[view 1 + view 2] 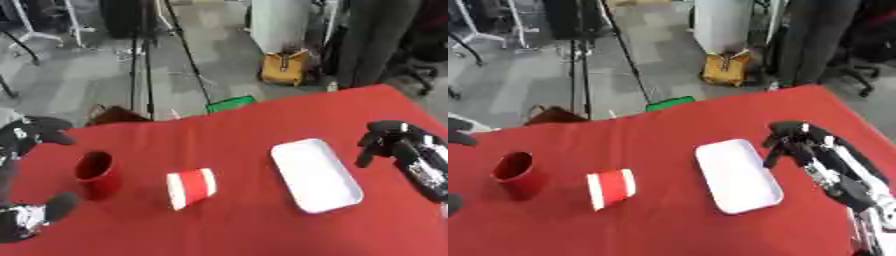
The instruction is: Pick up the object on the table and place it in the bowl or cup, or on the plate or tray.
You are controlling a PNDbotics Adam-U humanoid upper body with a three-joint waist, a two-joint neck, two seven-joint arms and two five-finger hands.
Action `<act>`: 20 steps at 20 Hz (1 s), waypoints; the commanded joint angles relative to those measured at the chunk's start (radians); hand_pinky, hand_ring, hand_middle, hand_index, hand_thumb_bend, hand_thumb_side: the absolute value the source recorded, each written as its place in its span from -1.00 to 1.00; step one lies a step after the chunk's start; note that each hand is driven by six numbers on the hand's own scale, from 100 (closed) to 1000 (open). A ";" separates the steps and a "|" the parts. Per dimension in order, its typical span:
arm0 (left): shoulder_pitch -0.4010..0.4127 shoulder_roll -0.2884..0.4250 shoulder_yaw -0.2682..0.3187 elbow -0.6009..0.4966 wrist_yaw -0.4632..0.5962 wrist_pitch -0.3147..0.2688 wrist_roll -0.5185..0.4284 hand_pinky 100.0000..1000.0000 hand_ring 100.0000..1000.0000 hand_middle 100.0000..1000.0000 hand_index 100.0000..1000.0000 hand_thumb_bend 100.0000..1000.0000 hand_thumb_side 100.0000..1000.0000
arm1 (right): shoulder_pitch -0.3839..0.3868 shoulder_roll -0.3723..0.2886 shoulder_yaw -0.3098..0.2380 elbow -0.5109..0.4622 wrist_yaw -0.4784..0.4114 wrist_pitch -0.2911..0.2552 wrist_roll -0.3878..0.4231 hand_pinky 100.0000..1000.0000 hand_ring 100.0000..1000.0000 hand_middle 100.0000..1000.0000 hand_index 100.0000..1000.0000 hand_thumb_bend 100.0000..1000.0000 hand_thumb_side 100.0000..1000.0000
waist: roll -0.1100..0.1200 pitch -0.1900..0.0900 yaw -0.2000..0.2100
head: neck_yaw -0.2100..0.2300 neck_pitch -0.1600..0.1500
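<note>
Your right hand (798, 142) is hovering at 3 o'clock over the red table (236, 225), fingers curled downward and holding nothing, just beside the white tray (315, 175). Your left hand (31, 135) is showing at 9 o'clock; I cannot tell how far it is opening. The red-and-white cup (191, 187) is lying on its side near centre. A dark red cup (96, 174) is standing upright at 9 o'clock of it.
</note>
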 commanded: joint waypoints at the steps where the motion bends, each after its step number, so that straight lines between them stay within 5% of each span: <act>1: -0.005 0.022 0.012 -0.019 -0.006 0.001 -0.005 0.33 0.18 0.33 0.55 0.53 0.17 | -0.010 -0.025 -0.006 -0.019 -0.008 -0.011 0.009 -0.03 -0.07 0.20 0.65 -1.00 0.07 | -0.003 -0.015 0.000 | 0.004 0.003; 12: -0.015 0.048 0.023 -0.019 -0.036 0.032 -0.015 0.33 0.21 0.35 0.56 0.64 0.11 | -0.009 -0.027 -0.005 -0.019 -0.007 -0.011 0.011 -0.03 -0.07 0.20 0.65 -1.00 0.07 | -0.001 -0.016 -0.001 | 0.004 0.005; 15: -0.038 0.120 0.032 -0.016 -0.134 0.088 -0.055 0.36 0.35 0.49 0.66 0.91 0.04 | -0.008 -0.029 -0.004 -0.016 -0.006 -0.012 0.014 -0.03 -0.07 0.20 0.65 -1.00 0.08 | 0.000 -0.018 -0.004 | 0.003 0.004; 20: -0.112 0.217 0.033 0.069 -0.326 0.154 -0.212 0.38 0.42 0.54 0.71 1.00 0.14 | -0.005 -0.029 -0.002 -0.012 -0.006 -0.013 0.018 -0.03 -0.07 0.20 0.66 -1.00 0.08 | 0.000 -0.022 -0.010 | 0.004 0.005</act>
